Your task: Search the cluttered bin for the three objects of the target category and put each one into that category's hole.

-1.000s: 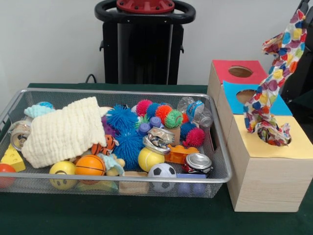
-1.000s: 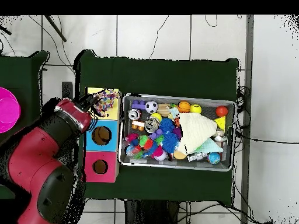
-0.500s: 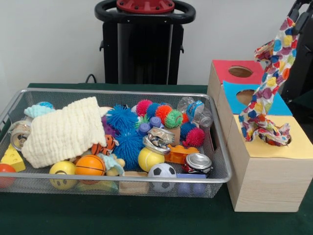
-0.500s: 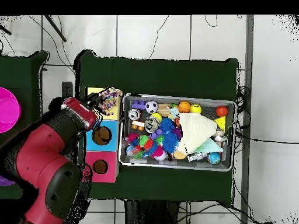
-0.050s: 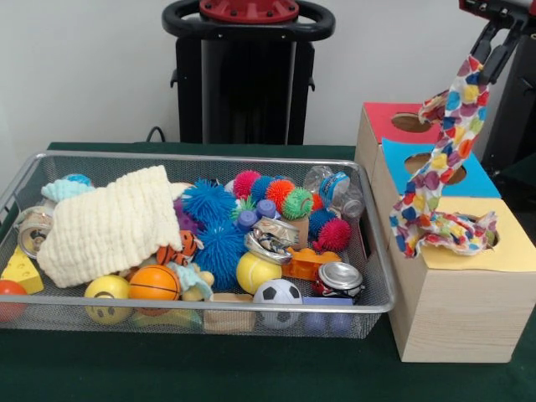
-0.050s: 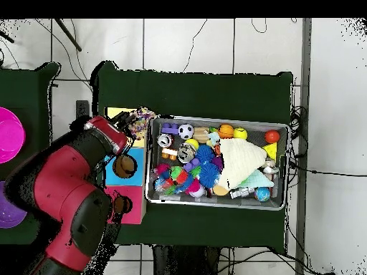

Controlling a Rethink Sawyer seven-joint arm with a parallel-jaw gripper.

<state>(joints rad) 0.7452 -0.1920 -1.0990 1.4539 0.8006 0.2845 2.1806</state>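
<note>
While over yellow box (image 5: 469, 293), gripper (image 5: 494, 40) jaws pinch patterned cloth (image 5: 442, 172).

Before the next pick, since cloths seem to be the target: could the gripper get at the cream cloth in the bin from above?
Probably yes: the cream cloth lies atop the clutter, uncovered. But the gripper is holding the colourful cloth.
</note>
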